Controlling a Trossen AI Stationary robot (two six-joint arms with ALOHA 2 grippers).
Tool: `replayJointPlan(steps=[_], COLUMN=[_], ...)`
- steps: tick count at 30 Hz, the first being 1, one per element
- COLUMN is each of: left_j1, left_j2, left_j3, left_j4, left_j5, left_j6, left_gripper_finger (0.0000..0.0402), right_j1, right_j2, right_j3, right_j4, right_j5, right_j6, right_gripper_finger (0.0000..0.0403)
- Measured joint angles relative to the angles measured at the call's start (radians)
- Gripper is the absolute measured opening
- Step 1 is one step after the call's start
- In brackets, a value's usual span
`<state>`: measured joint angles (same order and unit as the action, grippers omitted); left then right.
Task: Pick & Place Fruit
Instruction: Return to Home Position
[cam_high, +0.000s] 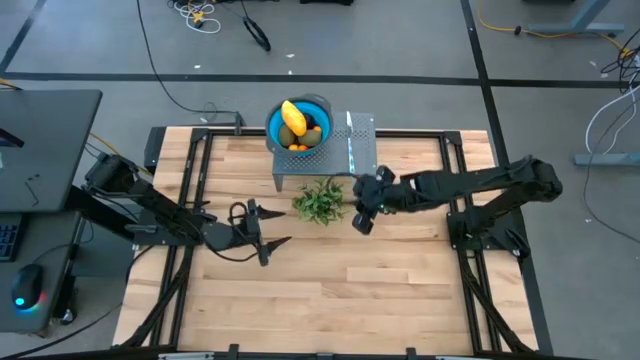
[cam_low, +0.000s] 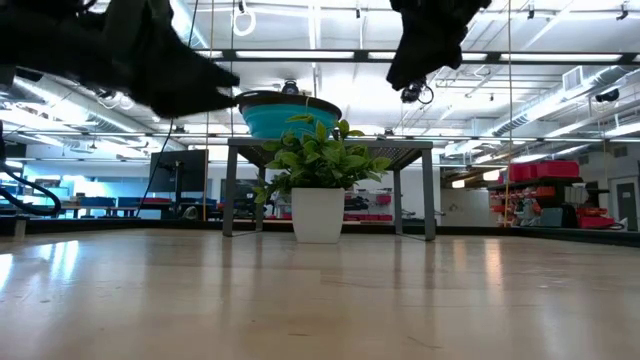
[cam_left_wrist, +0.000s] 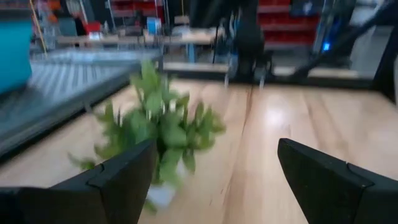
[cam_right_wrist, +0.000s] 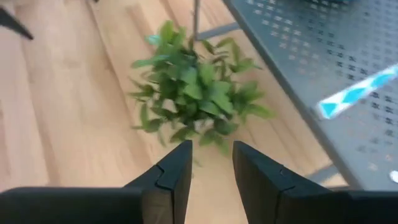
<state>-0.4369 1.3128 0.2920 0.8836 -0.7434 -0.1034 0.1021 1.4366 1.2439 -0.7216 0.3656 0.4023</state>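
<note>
The fruit all sits in a heap inside the blue strainer bowl. The yellow mango lies on top. Some tiny orange pieces sit at the side of the heap nearest the table's middle, with something olive-green just beside them. No fruit shows on the table.

The fruit looks small and light, and I think it is smooth and a bit slippery. The mango is long and round, so it could roll or pop out of a pinch. The best place to hold it would be across its middle, with one finger on each long side. The tiny pieces would need a soft pinch from straight above.

The bowl stands on one end of a grey metal shelf full of little holes. A thin white knife with some blue on it lies on the same shelf, apart from the bowl. A leafy green plant in a white pot stands on the table just in front of the shelf.

The right gripper hangs over the table beside the plant. Its fingers have a small gap between them and hold nothing. The left gripper is on the other side of the plant, a little farther from it. Its fingers are spread wide and it holds nothing.

It looks like the fruit job is done.
</note>
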Motion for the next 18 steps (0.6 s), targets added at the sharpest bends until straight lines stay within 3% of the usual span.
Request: replayJointPlan(steps=[6, 9, 12, 15, 18], left_j1=[0.0, 0.015, 0.053, 0.097, 0.132], left_j2=[-0.007, -0.031, -0.09, -0.153, -0.205], left_j3=[0.0, 0.007, 0.039, 0.091, 0.154], left_j4=[0.249, 0.293, 0.213, 0.024, -0.155], left_j5=[0.001, 0.03, 0.117, 0.213, 0.243], left_j6=[0.108, 0.13, 0.114, 0.078, 0.055], left_gripper_finger=[0.0338, 0.0321, 0.0296, 0.0267, 0.0236], right_j1=[0.065, 0.093, 0.123, 0.153, 0.167], right_j2=[-0.047, -0.099, -0.155, -0.203, -0.253], right_j3=[-0.038, -0.038, -0.038, -0.055, -0.134], right_j4=[0.059, 0.061, 0.072, 0.09, 0.172], right_j5=[0.049, 0.083, 0.114, 0.132, 0.131], right_j6=[-0.029, -0.057, -0.091, -0.14, -0.177], right_gripper_finger=[0.0127, 0.0127, 0.0127, 0.0127, 0.0127])
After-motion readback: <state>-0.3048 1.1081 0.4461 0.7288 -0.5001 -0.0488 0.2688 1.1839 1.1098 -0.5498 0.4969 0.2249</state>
